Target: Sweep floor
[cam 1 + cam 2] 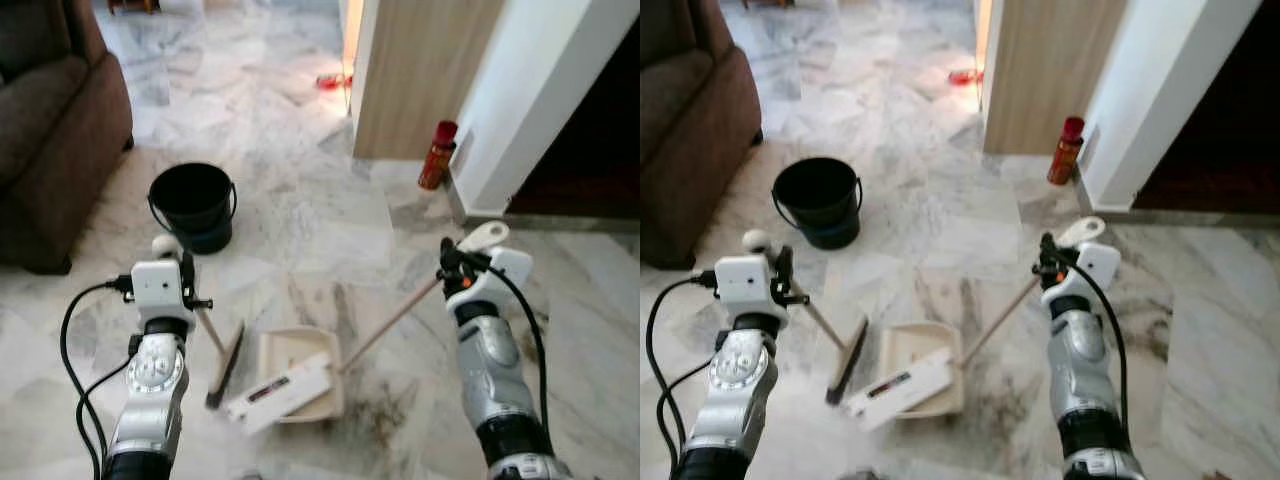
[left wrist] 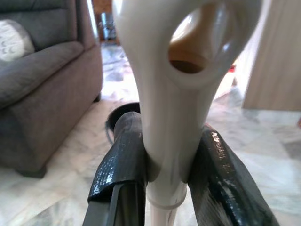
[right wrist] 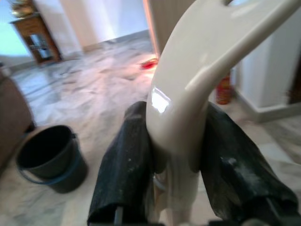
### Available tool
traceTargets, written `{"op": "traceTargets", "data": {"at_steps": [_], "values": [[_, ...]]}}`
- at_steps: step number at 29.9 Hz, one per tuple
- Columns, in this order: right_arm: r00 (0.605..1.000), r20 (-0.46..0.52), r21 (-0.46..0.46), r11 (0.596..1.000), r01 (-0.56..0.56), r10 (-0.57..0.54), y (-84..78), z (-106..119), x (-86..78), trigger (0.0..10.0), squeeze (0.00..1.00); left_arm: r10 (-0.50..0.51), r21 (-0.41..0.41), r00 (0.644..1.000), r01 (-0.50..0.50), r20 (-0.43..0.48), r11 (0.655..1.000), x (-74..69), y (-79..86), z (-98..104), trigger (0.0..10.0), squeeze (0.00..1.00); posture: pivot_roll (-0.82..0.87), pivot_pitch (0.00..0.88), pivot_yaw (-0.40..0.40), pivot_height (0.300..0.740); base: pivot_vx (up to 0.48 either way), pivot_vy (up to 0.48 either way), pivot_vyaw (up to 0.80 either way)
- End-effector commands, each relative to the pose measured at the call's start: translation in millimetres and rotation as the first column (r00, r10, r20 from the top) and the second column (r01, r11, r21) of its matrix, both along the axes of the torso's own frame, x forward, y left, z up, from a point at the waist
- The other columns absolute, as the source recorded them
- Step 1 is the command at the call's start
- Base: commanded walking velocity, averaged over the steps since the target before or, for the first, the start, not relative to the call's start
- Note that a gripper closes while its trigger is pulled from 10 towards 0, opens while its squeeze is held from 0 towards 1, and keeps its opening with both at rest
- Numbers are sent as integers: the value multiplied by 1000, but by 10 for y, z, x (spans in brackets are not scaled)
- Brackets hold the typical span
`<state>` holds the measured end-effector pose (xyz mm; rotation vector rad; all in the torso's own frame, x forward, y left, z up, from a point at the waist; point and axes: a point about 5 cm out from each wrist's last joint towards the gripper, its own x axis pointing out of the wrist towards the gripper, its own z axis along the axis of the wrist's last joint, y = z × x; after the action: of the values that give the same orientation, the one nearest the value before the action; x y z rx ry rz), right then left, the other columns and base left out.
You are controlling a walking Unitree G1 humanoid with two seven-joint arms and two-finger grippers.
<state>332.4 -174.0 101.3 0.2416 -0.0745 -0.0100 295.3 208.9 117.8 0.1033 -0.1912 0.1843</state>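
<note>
- The left gripper (image 1: 186, 283) is clamped on the cream plastic top of a short wooden-handled broom (image 1: 224, 362); in the left wrist view both black fingers (image 2: 123, 160) press against the handle's sides just below its hanging hole.
- The right gripper (image 1: 452, 267) is likewise closed around the curved cream grip of a long-handled cream plastic dustpan (image 1: 298, 372), its fingers (image 3: 128, 169) squeezing the handle from both sides.
- The broom slants down from the left gripper to its dark brush head, which rests on the white marble floor (image 1: 300, 215) just beside the dustpan's left edge.
- The dustpan lies on the floor between the two arms, its wooden shaft rising diagonally to the right gripper; a flat white box with a dark label (image 1: 280, 392) lies across its front lip.
- Grey marble veins mark the floor around and beyond the pan.
- Farther off, a black plastic bucket (image 1: 193, 206) stands on the left, near a brown fabric sofa (image 1: 50, 130).
- A red spray can (image 1: 437, 154) stands at the foot of a wood-panelled wall corner (image 1: 420, 75).
</note>
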Motion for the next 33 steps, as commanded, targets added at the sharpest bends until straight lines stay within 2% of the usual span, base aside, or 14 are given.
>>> {"op": "traceTargets", "data": {"at_steps": [1, 28, 33], "values": [[999, 34, 40, 999, 8, -9, -13, 65, 14, 10000, 0, 0, 21, 999, -1, 46, 1000, 16, -8, 107, 10000, 0, 48, 153, -20, 740, 401, 0, 0], [999, 35, 44, 999, 11, -12, -22, 68, 13, 10000, 0, 8, 30, 999, -9, 46, 1000, 21, 16, 116, 10000, 0, 45, 156, -20, 740, 402, 0, 0], [999, 35, 45, 999, 9, -10, -16, 65, 11, 10000, 0, 8, 31, 999, -10, 46, 999, 18, 16, 113, 10000, 0, 47, 156, -19, 740, 59, 0, 0]]}}
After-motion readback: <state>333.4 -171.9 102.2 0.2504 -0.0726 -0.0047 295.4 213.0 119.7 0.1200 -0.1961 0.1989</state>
